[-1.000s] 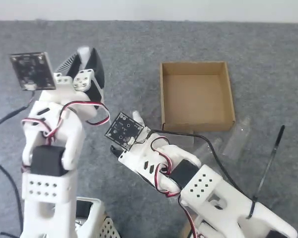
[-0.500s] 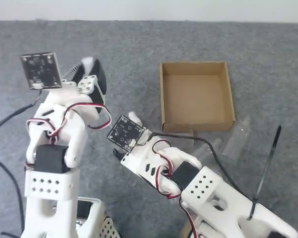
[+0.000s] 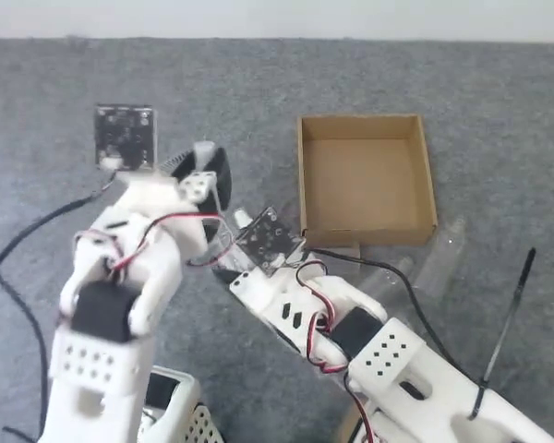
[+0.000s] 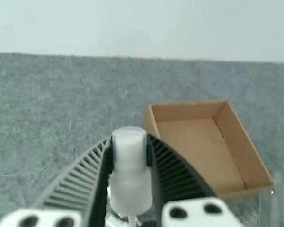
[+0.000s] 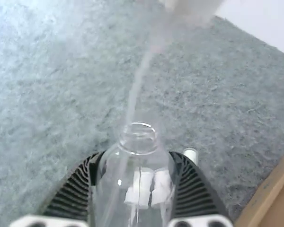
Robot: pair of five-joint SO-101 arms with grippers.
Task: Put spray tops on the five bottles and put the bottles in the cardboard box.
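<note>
My left gripper (image 4: 129, 138) is shut on a white spray top (image 4: 129, 163), held upright. In the high view this gripper (image 3: 205, 166) hangs just above and left of my right gripper (image 3: 231, 242). The right gripper (image 5: 137, 160) is shut on a clear bottle (image 5: 135, 184) with its open neck facing up. The spray top's thin dip tube (image 5: 141, 82) comes down from the top (image 5: 189, 5) and enters the neck. The cardboard box (image 3: 305, 175) sits open to the right of both grippers, with nothing in it.
Clear bottles (image 3: 443, 251) lie on the grey carpet just in front of the box, near its right corner. A white perforated part of the robot stands at the near edge, left of centre. A black strap (image 3: 508, 305) sticks up from the right arm.
The left arm has swung right and nearer with the spray top, ending over the right gripper's bottle. The right gripper shifted slightly right.
</note>
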